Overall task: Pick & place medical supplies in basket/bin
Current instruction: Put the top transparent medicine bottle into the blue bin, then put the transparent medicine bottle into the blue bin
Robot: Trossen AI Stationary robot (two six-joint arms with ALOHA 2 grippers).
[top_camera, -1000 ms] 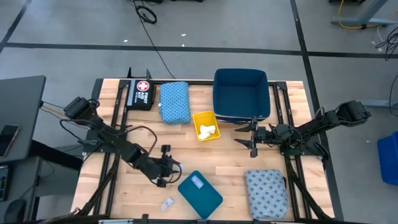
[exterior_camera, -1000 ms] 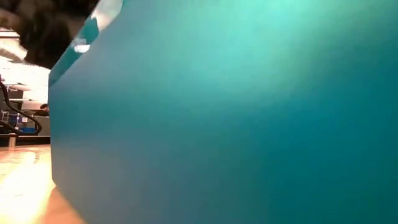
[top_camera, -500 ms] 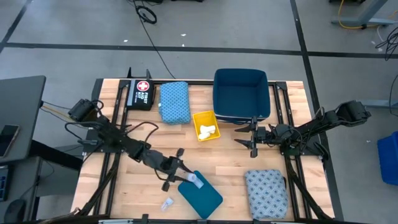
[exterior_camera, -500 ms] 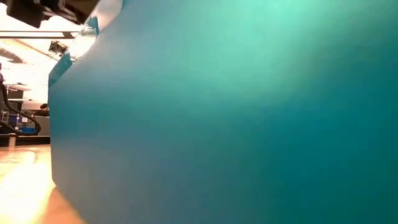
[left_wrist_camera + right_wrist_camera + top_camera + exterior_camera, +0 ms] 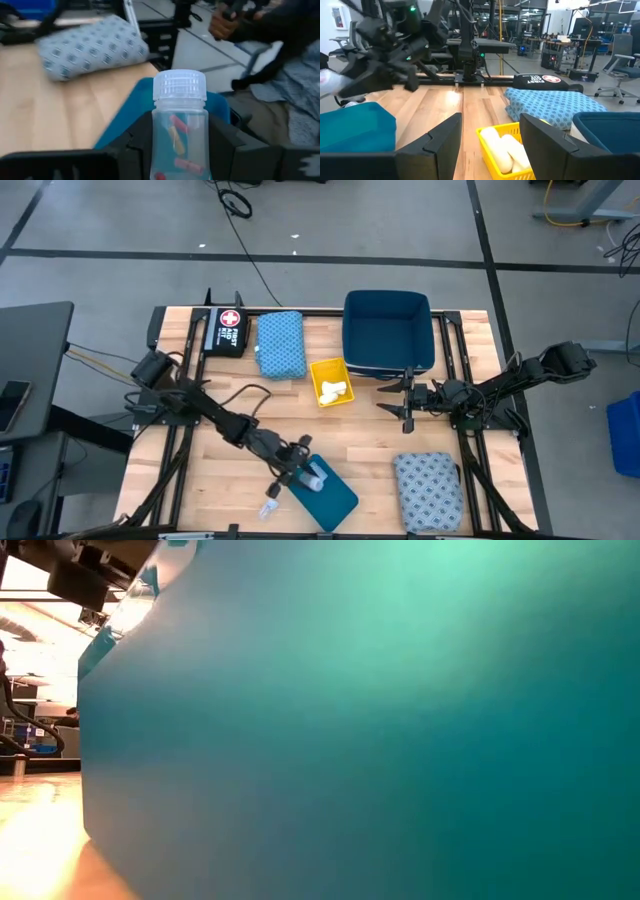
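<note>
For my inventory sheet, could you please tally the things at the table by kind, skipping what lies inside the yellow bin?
Patterned pads: 2, blue pad and grey-blue pad
Bins: 2, yellow bin and dark blue bin
Black case: 1
Teal box: 1
Clear bottle: 1
Clear packet: 1
Total: 8

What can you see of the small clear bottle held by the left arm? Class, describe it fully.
The small clear bottle looks like transparent plastic with a ribbed white screw cap, which is on. Inside lie several small red and yellowish capsules. It is held nearly level between the dark fingers of the left tool, which grip its body on both sides. It sits over the far, left part of the teal box, near the table's front; whether its base touches the box cannot be seen.
</note>
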